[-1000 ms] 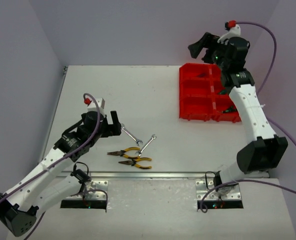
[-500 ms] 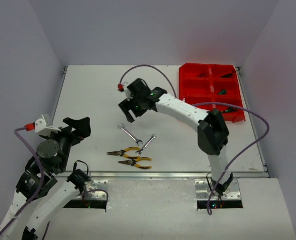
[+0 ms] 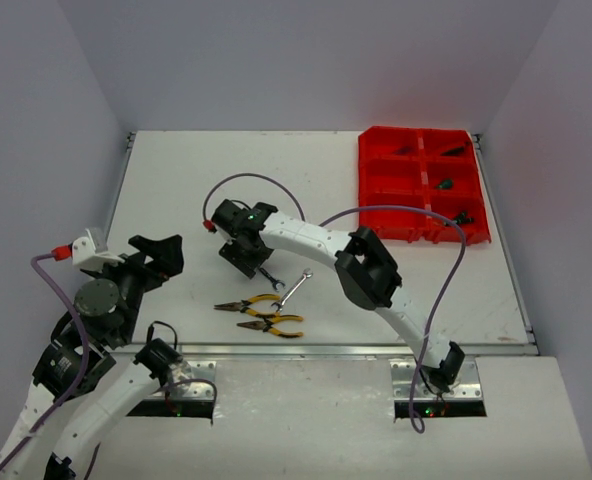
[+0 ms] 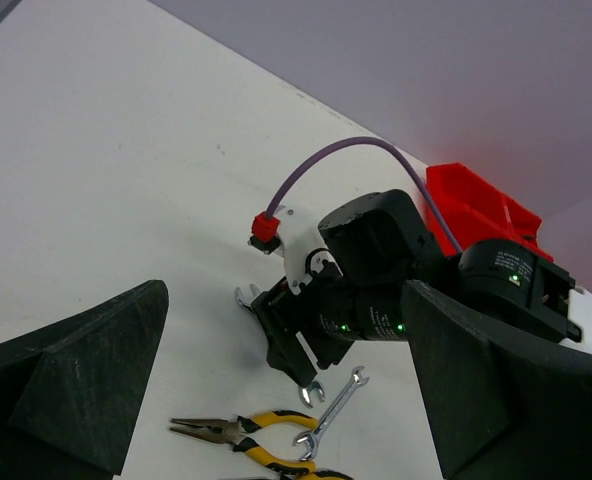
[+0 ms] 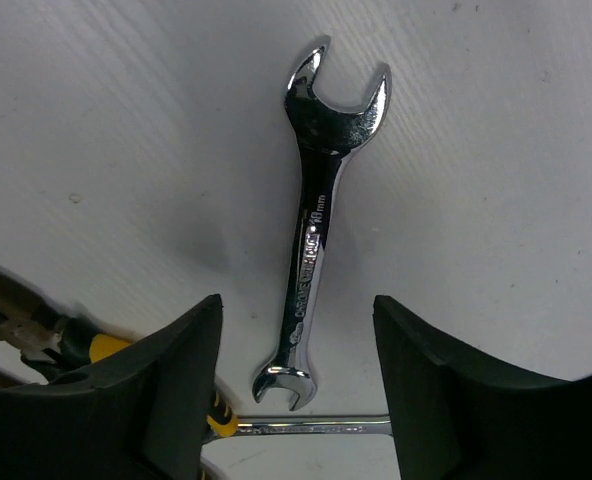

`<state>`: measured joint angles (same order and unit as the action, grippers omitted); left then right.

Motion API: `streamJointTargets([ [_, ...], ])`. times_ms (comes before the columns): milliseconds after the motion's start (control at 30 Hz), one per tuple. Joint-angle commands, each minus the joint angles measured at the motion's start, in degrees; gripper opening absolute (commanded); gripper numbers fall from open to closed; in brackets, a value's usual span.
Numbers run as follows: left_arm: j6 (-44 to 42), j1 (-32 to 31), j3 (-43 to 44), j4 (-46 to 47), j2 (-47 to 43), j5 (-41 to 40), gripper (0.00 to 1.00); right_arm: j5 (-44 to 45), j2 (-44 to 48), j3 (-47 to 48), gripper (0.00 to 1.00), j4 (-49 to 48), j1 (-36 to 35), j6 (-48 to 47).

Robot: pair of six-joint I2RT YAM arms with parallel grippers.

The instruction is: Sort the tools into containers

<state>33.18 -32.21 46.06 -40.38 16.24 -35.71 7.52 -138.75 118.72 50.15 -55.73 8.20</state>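
A silver wrench [image 5: 314, 240] lies flat on the white table. My right gripper [image 3: 248, 262] is low over it, open, one finger [image 5: 166, 400] on each side of the shaft and neither touching it. From the left wrist only the wrench's two ends [image 4: 313, 392] stick out from under the right gripper [image 4: 298, 352]. A second wrench [image 3: 294, 288] and two yellow-handled pliers [image 3: 254, 304] [image 3: 273, 326] lie just beside it. My left gripper [image 3: 158, 250] is open and holds nothing, raised off to the left of the tools. The red containers [image 3: 376, 190] stand at the far right.
Some compartments of the red tray hold small tools, among them green-handled ones [image 3: 442, 184]. The second wrench [image 5: 316, 427] lies crosswise just beyond the end of the first, touching a yellow plier handle [image 5: 221, 420]. Purple walls close in the table on three sides.
My right arm swung from the red tray across to the wrench and came down over it, its jaws narrowing. My left arm pulled back to the left, away from the tools.
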Motion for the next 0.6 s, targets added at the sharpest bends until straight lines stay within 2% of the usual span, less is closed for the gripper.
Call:
streamJointTargets([
  [0, -1.6, -0.2, -0.1, 3.0, 0.8, 1.7, 1.0, -0.1, -0.8, 1.9, 0.57, 0.9, 0.5, -0.6],
  [100, -1.7, -0.2, -0.1, 3.1, 0.7, 1.9, 1.0, -2.2, -3.3, 3.3, 0.54, 2.3, 0.8, -0.4],
  [167, -1.6, -0.3, -0.1, 3.0, 0.4, 1.7, 1.0, -3.3, -5.6, 6.7, 0.48, 5.0, 1.1, 0.6],
  [333, -1.8, -0.2, -0.2, 3.2, -1.0, 1.9, 1.0, -4.3, -8.7, 6.8, 0.41, 6.2, 1.7, 1.6],
  [567, -2.4, -0.2, -0.3, 3.7, -2.4, 2.6, 1.0, -5.8, -12.3, 8.4, 0.19, 7.3, 2.2, 2.3],
])
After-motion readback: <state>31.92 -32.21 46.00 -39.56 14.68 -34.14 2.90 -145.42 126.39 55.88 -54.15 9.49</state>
